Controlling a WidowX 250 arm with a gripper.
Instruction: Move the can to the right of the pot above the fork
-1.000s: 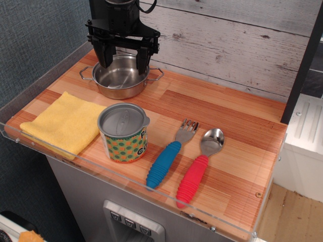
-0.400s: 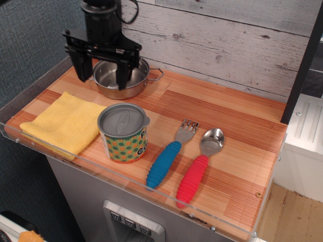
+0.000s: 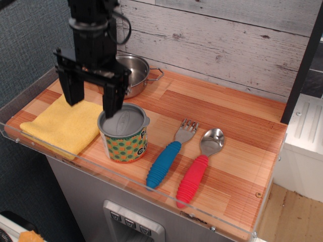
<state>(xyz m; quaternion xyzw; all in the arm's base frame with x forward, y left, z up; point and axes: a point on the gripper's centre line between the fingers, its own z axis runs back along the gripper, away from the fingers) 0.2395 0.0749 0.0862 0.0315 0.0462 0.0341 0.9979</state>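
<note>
Yellow cloth (image 3: pixel 63 123) left of can (image 3: pixel 123 132); red spoon (image 3: pixel 199 164) beside fork (image 3: pixel 169 156).

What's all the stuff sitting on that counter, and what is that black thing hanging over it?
can: one, green with orange dots, grey lid, front left of the counter
pot: one, shiny steel, back left, partly hidden by the arm
cloth: one, yellow, left edge, beside the can
fork: one, blue handle, right of the can
spoon: one, red handle, right of the fork
counter: one, striped wood with a clear rim
gripper: one, black, jaws open, above the gap between cloth and can, holding nothing
</note>
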